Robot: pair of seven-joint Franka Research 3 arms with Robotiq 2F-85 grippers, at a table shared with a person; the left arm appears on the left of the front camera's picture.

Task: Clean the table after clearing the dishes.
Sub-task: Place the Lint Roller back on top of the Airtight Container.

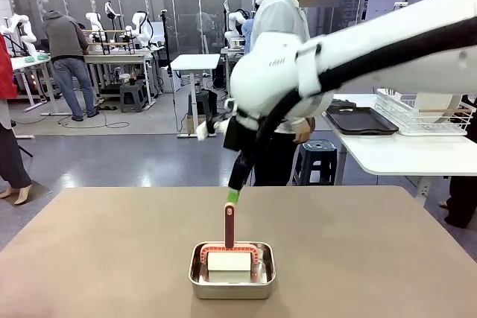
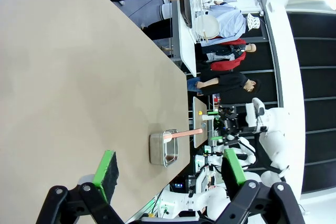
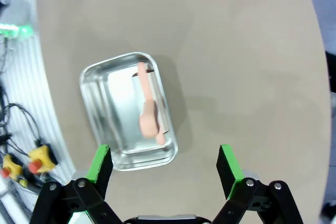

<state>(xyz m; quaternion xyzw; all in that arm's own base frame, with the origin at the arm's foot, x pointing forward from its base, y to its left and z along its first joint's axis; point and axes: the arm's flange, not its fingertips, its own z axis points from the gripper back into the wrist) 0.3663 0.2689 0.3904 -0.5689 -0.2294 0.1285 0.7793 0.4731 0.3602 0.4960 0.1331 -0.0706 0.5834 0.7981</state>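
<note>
Counted on the brown desk (image 1: 112, 243): one steel pan (image 1: 232, 279), one pink-handled tool (image 1: 229, 225) propped inside it. Counted on the white side desk (image 1: 402, 150): one dark tray (image 1: 363, 120), one wire rack (image 1: 421, 113). Noted beside: one stool (image 1: 316, 160).

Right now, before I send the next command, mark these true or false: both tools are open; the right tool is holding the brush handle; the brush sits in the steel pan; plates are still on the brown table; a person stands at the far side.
1. Both tools are open. True: the left tool and the right tool have their jaws apart, with nothing between them.
2. The right tool holds the brush. False: it hangs above the brush, not gripping it.
3. The brush sits in the pan. True.
4. Plates are on the table. False: on it are the pan and brush.
5. A person stands at the far side. True.
</note>
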